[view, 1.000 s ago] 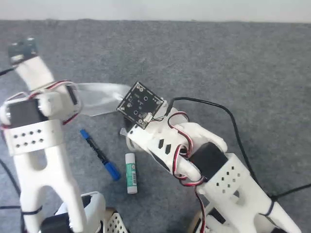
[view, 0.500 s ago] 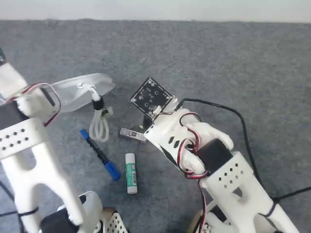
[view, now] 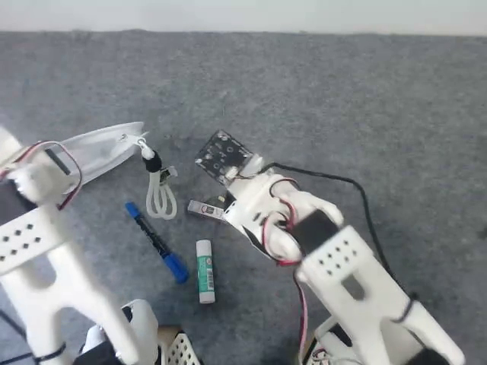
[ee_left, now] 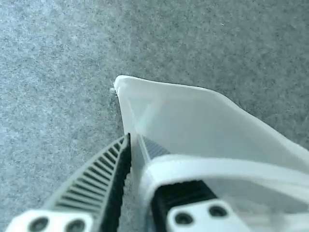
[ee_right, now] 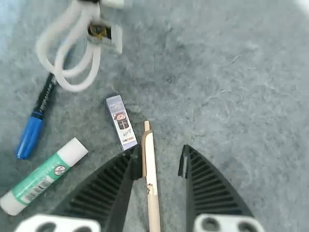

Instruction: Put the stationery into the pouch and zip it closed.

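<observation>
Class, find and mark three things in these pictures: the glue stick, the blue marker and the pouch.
glue stick (view: 205,272), high view, on its green label.
blue marker (view: 154,240), high view, on the middle of its barrel.
pouch (ee_left: 203,125), left wrist view, on its clear side wall.

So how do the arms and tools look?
The left arm and right arm are white plastic with perforated brackets, black motors and red-white wires. The right arm carries a black circuit board and black cable. The left tool and right tool have dark ribbed fingers.
</observation>
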`<state>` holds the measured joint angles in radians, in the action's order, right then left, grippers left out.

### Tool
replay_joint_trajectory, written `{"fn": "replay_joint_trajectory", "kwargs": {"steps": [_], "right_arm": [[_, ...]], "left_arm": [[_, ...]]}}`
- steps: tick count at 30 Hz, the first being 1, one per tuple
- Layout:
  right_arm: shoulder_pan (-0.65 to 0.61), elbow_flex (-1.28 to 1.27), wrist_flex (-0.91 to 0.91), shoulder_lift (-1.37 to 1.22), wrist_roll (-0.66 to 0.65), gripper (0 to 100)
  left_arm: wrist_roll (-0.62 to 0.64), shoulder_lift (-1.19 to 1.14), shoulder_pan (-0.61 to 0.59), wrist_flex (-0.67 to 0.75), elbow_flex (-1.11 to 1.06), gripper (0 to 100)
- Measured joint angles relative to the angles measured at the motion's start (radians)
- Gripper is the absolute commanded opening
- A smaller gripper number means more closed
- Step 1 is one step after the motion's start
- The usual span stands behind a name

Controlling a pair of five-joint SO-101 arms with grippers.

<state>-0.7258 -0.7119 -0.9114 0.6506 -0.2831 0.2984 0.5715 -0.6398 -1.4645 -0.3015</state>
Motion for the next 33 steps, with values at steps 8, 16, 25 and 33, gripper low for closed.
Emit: {"fn": "replay_joint_trajectory", "kwargs": {"steps": [8,16,25,33], "right_arm": [[-0.002,0.000,0.118,-0.203,-0.048,13.7],[-0.002,0.008,0.196,-0.367,-0.077,13.8],[-0.003,0.107,0.201,-0.571,-0.080,13.9],[-0.003,0.158,0.152,-0.575,-0.080,17.2]], "left_arm": [[0.000,0.000,0.000,0.000,-0.002,1],[0.000,0.000,0.000,0.000,-0.002,1],[0.000,0.000,0.000,0.000,-0.002,1],[0.000,0.000,-0.038,0.000,-0.002,1]]}}
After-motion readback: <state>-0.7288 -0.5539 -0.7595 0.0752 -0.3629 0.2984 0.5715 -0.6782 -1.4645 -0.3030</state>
